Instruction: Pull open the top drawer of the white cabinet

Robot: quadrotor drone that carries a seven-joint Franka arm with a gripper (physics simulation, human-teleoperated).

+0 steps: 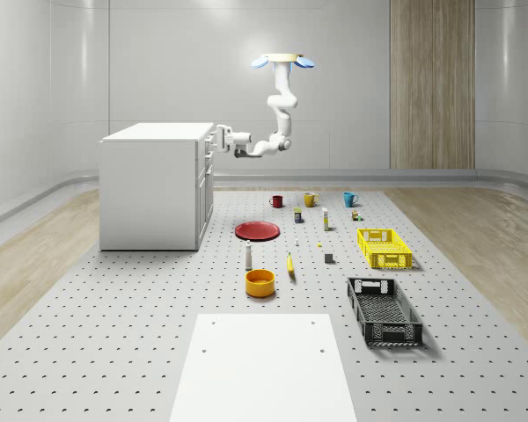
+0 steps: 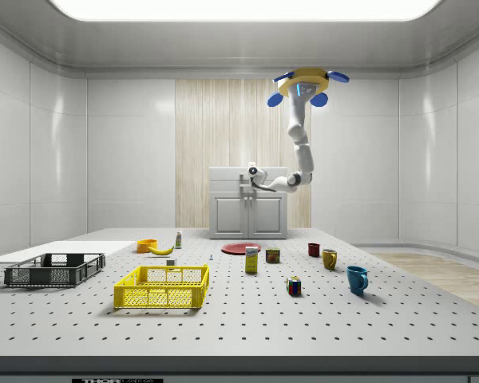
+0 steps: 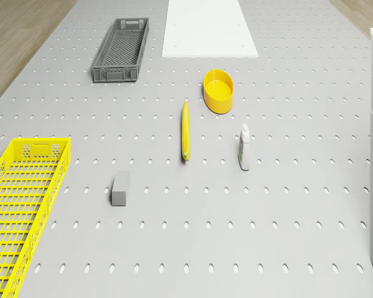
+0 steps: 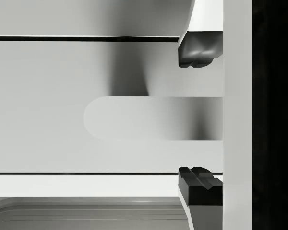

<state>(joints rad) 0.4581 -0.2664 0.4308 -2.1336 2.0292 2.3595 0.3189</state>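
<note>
White cabinet (image 1: 151,186) stands at the far left of the perforated surface (image 1: 114,334) in the whole-scene view, at about 10 o'clock from the red plate (image 1: 257,230). Its top drawer (image 1: 209,141) faces the whole-scene view's right, and the gripper (image 1: 218,139) is right at that drawer front. The arm (image 1: 282,110) hangs from the drone (image 1: 282,61), which hovers high above the surface, beside the cabinet and over the far row of mugs.

The wrist view shows the fingers (image 4: 198,49) apart, one on each side of the pale, rounded handle (image 4: 149,118), with gaps between the dark pads and the handle. The drawer looks shut, its front level with the cabinet face.

From the plate, a red mug (image 1: 277,201), a yellow mug (image 1: 309,200) and a blue mug (image 1: 349,199) lie between 12 and 2 o'clock. A yellow bowl (image 1: 260,282) sits at 6 o'clock, with a bottle (image 1: 249,256) and banana (image 1: 290,264) near it. A yellow crate (image 1: 384,248) lies at 3 o'clock and a black crate (image 1: 384,310) at 4 o'clock.
</note>
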